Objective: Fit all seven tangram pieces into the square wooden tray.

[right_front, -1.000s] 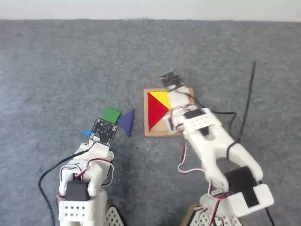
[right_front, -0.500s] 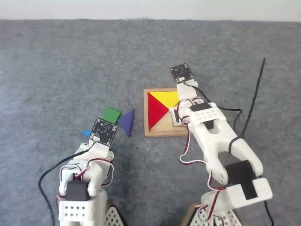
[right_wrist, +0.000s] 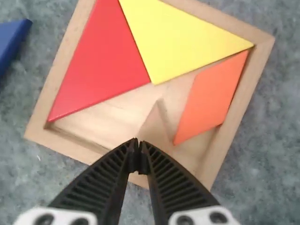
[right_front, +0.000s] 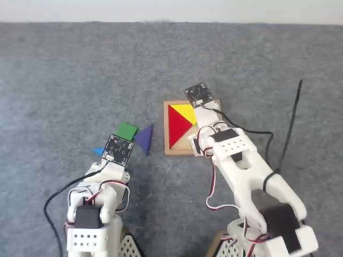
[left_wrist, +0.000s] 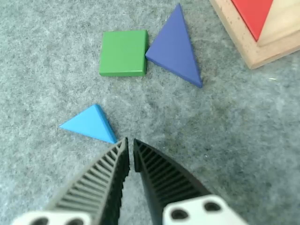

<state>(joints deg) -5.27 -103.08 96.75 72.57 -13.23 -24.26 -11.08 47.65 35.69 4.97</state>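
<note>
Currently mid-fill: red (right_wrist: pixel 101 61), yellow (right_wrist: pixel 178 37), orange (right_wrist: pixel 211 98) in tray (right_wrist: pixel 241 93); green (left_wrist: pixel 123 52), navy (left_wrist: pixel 176 47), blue (left_wrist: pixel 89 124) loose at left. Jaws closed, empty on left gripper (left_wrist: pixel 130 145) and right gripper (right_wrist: pixel 138 145). Next, likely: left gripper opens for blue.

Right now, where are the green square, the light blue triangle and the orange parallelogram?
green square (left_wrist: pixel 123 52), left wrist view, middle of its top face
light blue triangle (left_wrist: pixel 89 124), left wrist view, middle of its top face
orange parallelogram (right_wrist: pixel 213 96), right wrist view, middle of its top face
</note>
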